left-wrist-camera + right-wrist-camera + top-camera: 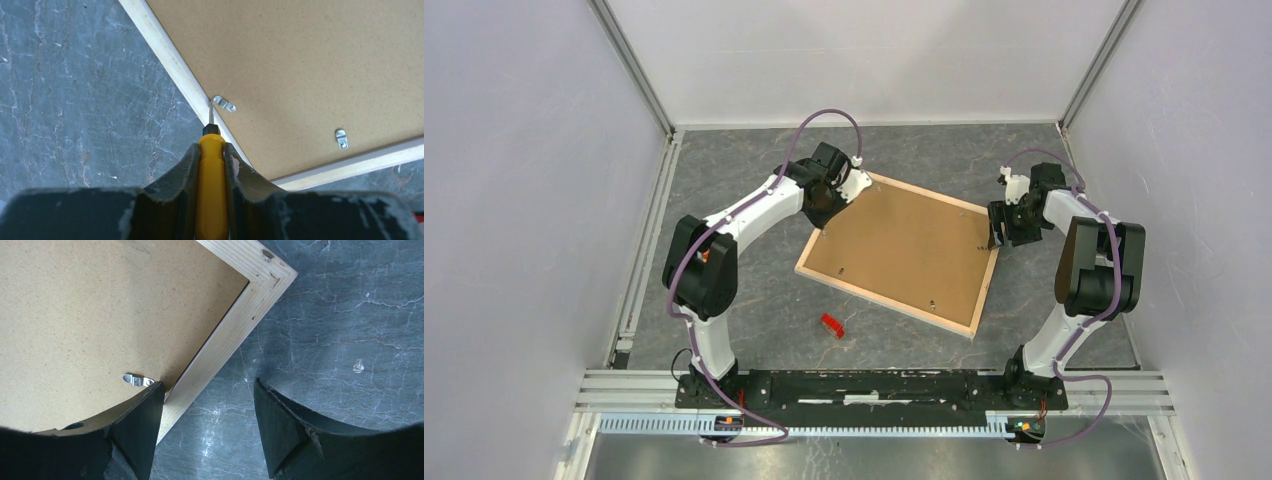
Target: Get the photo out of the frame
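Top external view: the grey marbled table (754,320) is boxed in by pale walls (524,200) on the left, right and far sides, and a metal rail (639,260) runs along the foot of the left wall. Bare tabletop lies all round the frame (884,301), with the widest stretches to its left and right. Its far corner comes nearest to a wall. The frame lies flat and back up at about mid-table between the two arms, turned askew to the table's edges. Its pale wood edges surround a plain brown backing board (904,245) that fills the opening, so the photo is hidden in all three views.

The left pincer (824,225) hangs over the frame's left edge, clamped on the yellow handle of a screwdriver (211,185). The blade tip sits at the seam between wood and board, just beside a small metal clip (224,103). Whether it touches cannot be told. A second clip (341,138) sits by the adjoining edge.

The right pincer (996,237) is at the frame's right edge, its jaws wide apart and holding nothing. One finger (145,420) is over the board beside another clip (137,380), the other finger (280,430) is over bare table, and the wood edge runs between them.

A small red thing (832,325) lies on the table just in front of the frame, not touching it
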Tool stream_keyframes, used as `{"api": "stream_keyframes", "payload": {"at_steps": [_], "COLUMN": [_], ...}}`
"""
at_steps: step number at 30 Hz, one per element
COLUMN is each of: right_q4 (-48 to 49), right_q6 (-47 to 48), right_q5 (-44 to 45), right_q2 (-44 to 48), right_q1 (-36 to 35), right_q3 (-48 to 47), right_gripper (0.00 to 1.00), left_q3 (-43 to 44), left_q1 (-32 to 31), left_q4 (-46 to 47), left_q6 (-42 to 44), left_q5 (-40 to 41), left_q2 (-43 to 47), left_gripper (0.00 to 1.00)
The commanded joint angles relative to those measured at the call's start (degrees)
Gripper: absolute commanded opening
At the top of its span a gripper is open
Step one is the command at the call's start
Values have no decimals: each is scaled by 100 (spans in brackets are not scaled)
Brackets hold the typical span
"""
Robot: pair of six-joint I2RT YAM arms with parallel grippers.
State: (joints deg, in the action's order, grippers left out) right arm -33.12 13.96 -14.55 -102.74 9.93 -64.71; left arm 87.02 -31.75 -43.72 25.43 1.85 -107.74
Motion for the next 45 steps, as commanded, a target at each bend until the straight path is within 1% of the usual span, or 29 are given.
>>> {"api": "stream_keyframes", "payload": {"at_steps": [1, 5, 11, 17, 19, 22, 25, 28, 32, 39, 45], "right_q4": [150, 143, 144, 151, 159, 158, 161, 174, 174, 175, 175], "right_q6": [37, 37, 35, 37, 37, 35, 28, 20, 11, 19, 20], "right_q5": [42, 53, 57, 52, 49, 55, 47, 33, 30, 27, 24], "right_q2": [-14, -18, -42, -44, -46, -40, -36, -35, -35, 8, 15], "right_q1": [26, 24, 26, 26, 26, 26, 19, 24, 26, 26, 26], "right_q3": [-81, -90, -96, -96, -102, -95, -95, -66, -60, -26, -23], "right_gripper": [72, 72, 72, 72, 71, 71, 71, 71, 72, 72, 72], "left_q3": [17, 10, -78, -157, -242, -306, -320, -429, -460, -384, -202], "left_q1": [-34, -42, -72, -86, -86, -69, 51, 62, 77, 88, 98], "left_q4": [441, 311, 151, 159, 219, 212, 42, 40, 10, 25, 66], "left_q6": [-435, -470, -392, -533, -768, -1362, -2068, -2793, -3438, -4011, -4070], "left_q5": [66, -158, -765, -568, -402, 108, 97, 372, 588, 971, 1014], "left_q2": [46, -21, 90, 450, 604, 767, 887, 932, 829, 585, 310], "left_gripper": [2, 2, 2, 2, 2, 2, 2, 2, 2, 2, 2]}}
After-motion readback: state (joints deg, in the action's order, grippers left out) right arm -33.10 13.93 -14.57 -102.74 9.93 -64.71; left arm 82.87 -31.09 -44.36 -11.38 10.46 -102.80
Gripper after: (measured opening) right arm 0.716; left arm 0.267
